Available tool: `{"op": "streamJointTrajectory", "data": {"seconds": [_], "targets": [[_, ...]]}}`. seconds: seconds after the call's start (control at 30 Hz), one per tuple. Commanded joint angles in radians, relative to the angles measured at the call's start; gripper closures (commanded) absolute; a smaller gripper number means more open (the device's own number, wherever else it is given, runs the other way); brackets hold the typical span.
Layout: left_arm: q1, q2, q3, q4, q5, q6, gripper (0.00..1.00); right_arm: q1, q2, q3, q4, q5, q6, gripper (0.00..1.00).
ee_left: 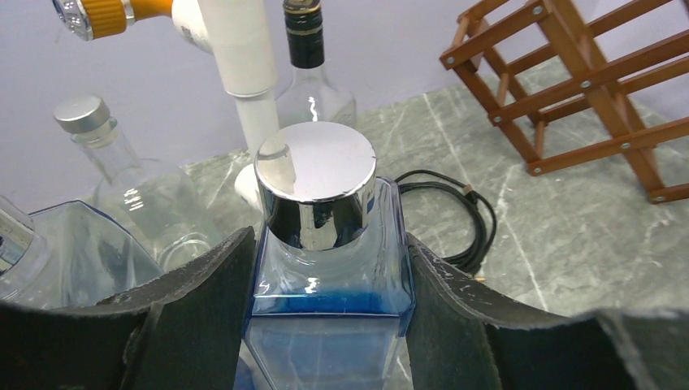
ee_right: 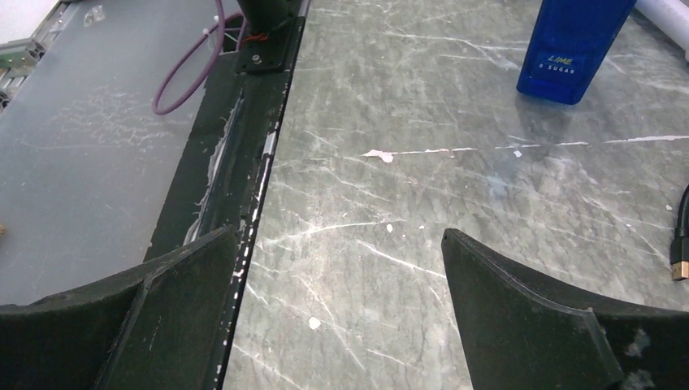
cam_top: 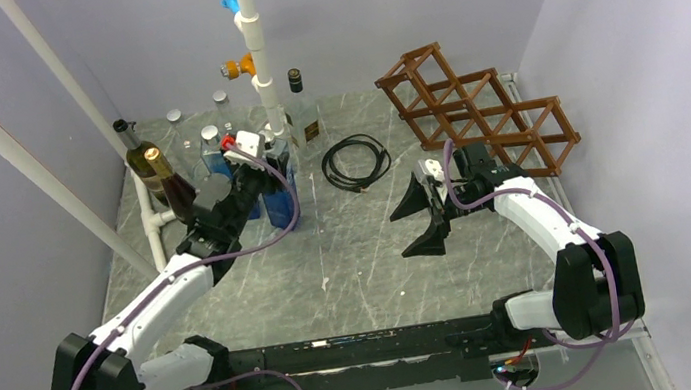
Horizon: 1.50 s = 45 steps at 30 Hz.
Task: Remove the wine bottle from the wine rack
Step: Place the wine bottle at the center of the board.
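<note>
At left, among the bottles: left claw [ee_left: 329, 244] clenched partway round an upright blue bottle [ee_left: 325, 284], one finger pressed to each side below its chrome cap [ee_left: 315, 175].
Right claw [ee_right: 340, 236]: released, spread wide over bare stone, holding and touching nothing.
Wine rack [cam_top: 478, 117]: reddish-brown lattice at the far right of the surface, near the wall, just beyond the right arm and well apart from the blue bottle.
Surface [cam_top: 351, 265]: grey stone veined in white, flecked with pale marks; a black cable [cam_top: 356, 163] lies coiled toward the back.
Back left: a dark bottle [cam_top: 166, 183] with a gold top and several clear bottles [cam_top: 302, 110] stand around a white pipe [cam_top: 256, 45].
Room: pale lilac walls [cam_top: 417, 4] close in on three sides.
</note>
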Motion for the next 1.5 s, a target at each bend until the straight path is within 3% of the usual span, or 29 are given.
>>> {"op": "streamJointTrajectory", "data": {"seconds": [0.0, 0.43, 1.07, 1.47], "targets": [[0.008, 0.007, 0.106, 0.281, -0.049, 0.066, 1.00, -0.003, 0.003, 0.033, -0.003, -0.019, -0.041, 0.01], [0.030, 0.115, 0.143, 0.365, -0.099, 0.088, 1.00, -0.003, 0.019, 0.042, -0.037, -0.016, -0.079, 0.01], [0.072, 0.171, 0.149, 0.367, -0.147, -0.026, 0.99, -0.004, 0.032, 0.050, -0.062, -0.016, -0.106, 0.01], [0.073, 0.143, 0.151, 0.307, -0.107, -0.020, 0.73, -0.003, 0.037, 0.050, -0.063, -0.018, -0.107, 0.01]]}}
